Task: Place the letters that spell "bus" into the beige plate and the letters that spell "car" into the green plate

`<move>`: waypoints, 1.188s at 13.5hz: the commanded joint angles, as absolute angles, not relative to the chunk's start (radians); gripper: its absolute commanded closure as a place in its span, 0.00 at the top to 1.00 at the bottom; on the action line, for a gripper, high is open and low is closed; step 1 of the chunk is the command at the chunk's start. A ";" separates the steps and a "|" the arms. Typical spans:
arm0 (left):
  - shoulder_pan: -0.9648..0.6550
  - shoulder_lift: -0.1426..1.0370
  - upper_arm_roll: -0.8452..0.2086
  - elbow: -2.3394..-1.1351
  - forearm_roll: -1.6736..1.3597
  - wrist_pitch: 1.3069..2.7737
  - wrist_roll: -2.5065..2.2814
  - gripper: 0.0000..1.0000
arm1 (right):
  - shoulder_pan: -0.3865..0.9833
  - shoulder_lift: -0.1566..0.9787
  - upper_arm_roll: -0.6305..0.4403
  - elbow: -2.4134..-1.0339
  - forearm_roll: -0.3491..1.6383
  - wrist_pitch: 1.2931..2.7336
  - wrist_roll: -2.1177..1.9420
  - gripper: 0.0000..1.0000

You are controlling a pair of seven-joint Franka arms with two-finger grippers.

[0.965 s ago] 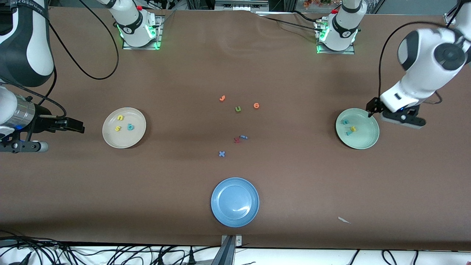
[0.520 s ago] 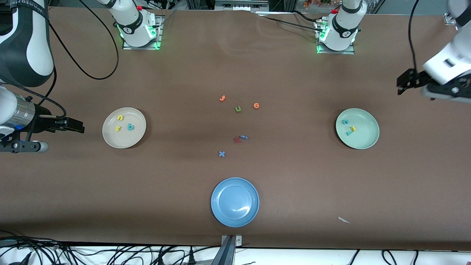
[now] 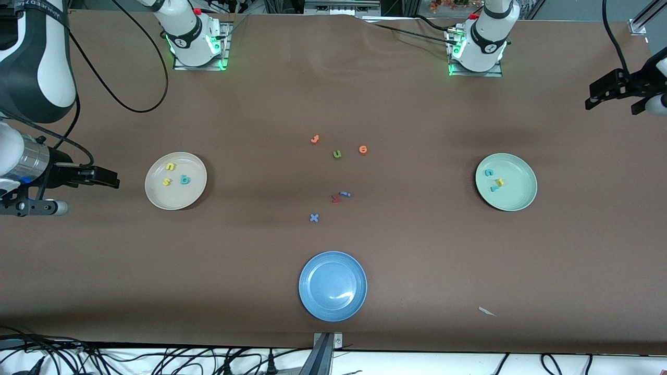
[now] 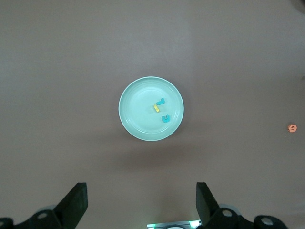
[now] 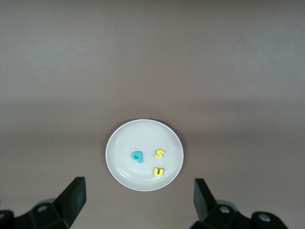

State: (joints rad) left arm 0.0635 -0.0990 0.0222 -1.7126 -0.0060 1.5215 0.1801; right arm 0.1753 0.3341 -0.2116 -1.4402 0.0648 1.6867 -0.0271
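You've a brown table carrying a blue plate. Farther from the camera than it: loose letters, beige plate toward the right arm's end, green plate toward the left's.

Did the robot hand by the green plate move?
Yes. The left gripper was over the green plate rim; now it's up toward the table's edge, open and empty.

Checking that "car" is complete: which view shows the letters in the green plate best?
The left wrist view: the green plate sits mid-frame, holding three letters. The front view shows them smaller; the right wrist view shows only the beige plate.
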 commanded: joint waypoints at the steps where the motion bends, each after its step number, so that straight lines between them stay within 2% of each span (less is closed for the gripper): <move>1: 0.052 -0.071 0.018 -1.672 -0.025 1.499 0.163 1.00 | 0.172 0.302 -0.202 -1.477 0.048 1.703 -0.017 1.00; 16: 0.052 -0.071 -0.002 -1.672 -0.015 1.500 0.097 1.00 | 0.170 0.302 -0.203 -1.477 0.048 1.703 -0.020 1.00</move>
State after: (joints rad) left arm 0.0510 -0.0815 -0.0028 -1.7012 -0.0067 1.5215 0.1026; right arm 0.1746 0.3341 -0.2118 -1.4402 0.0644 1.6867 -0.0271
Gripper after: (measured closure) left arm 0.000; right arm 0.000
